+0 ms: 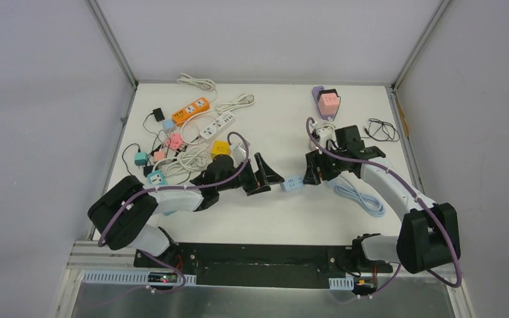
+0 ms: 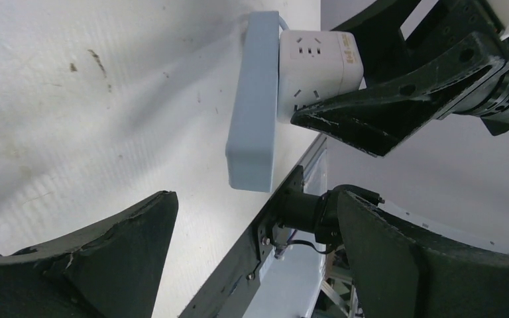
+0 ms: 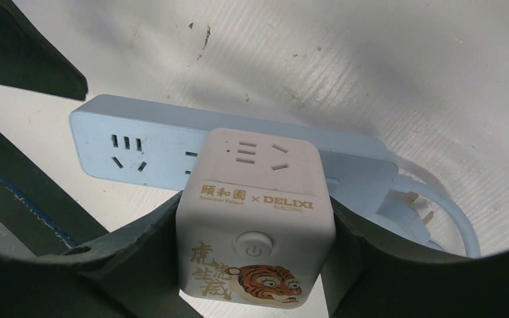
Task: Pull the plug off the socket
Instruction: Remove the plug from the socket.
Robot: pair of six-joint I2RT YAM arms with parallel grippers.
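A light blue power strip, the socket point(image 1: 293, 183) point(image 3: 132, 142) point(image 2: 255, 99), is held up over the table's middle. The plug, a white cube point(image 3: 258, 165) point(image 2: 318, 63) with a tiger print, sits flush in the strip. My right gripper point(image 3: 255, 222) point(image 1: 313, 173) is shut on the cube, one finger on each side. My left gripper point(image 2: 257, 205) point(image 1: 270, 179) stands open just off the strip's free left end, with nothing between its fingers. The top view hides the cube behind the right gripper.
The strip's own light blue cord and pins point(image 3: 414, 205) trail right, ending in a coil point(image 1: 361, 199). A heap of strips and adapters point(image 1: 185, 132) fills the back left. A purple strip with a pink cube point(image 1: 327, 101) and a black cable point(image 1: 381, 129) lie at the back right.
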